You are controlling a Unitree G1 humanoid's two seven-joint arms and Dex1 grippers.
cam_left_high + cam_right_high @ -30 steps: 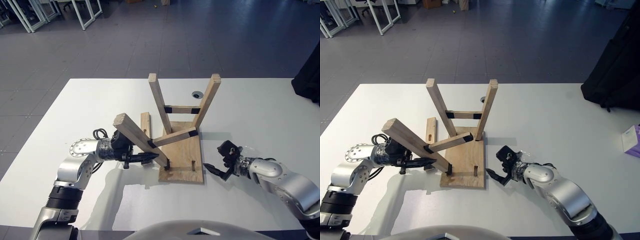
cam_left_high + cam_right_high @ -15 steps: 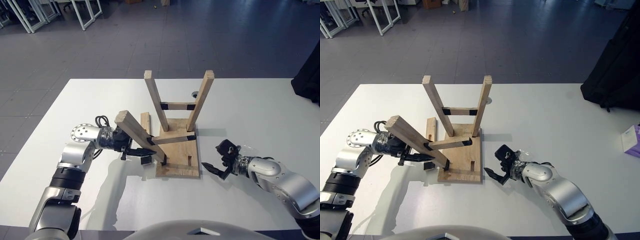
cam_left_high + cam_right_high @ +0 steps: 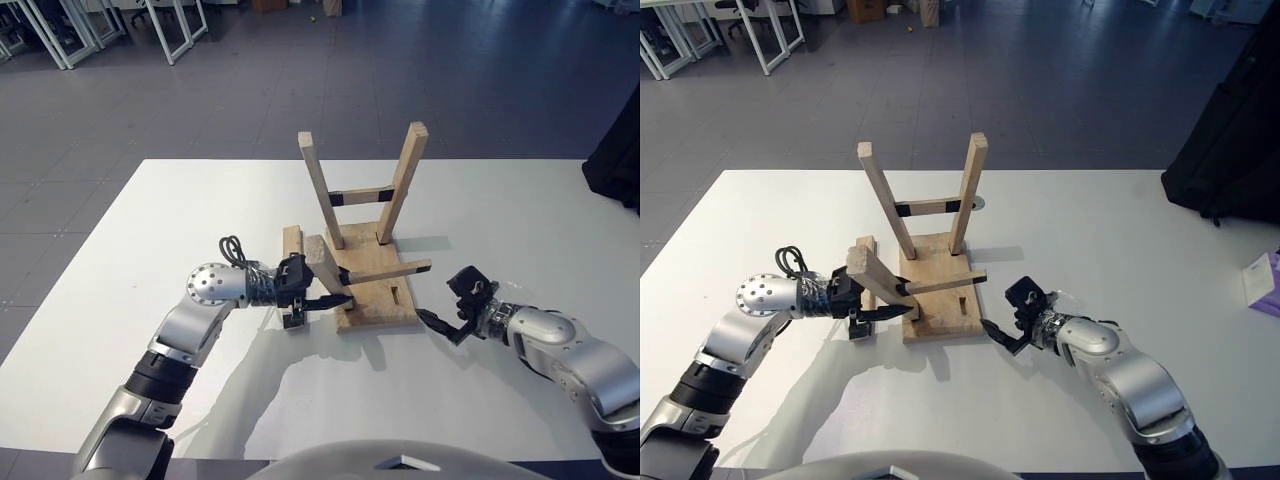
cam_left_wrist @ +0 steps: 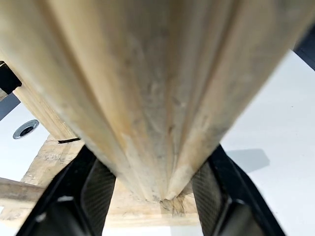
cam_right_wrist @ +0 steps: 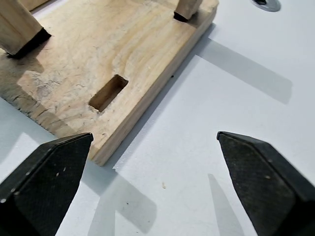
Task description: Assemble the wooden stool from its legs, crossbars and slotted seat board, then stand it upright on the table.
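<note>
Left wrist view: left pincer (image 3: 338, 298) clamped round fitted leg (image 4: 147, 88), foot in seat board (image 5: 98, 49) lying flat on surface (image 3: 500, 220). Right pincer (image 5: 155, 135) wide open, empty, beside board corner. Best: steady board, let go of seated leg, keep open slot (image 5: 108, 92) for another leg.

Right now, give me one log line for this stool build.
left gripper shut on leg | right gripper open beside seat board | far legs standing
</note>
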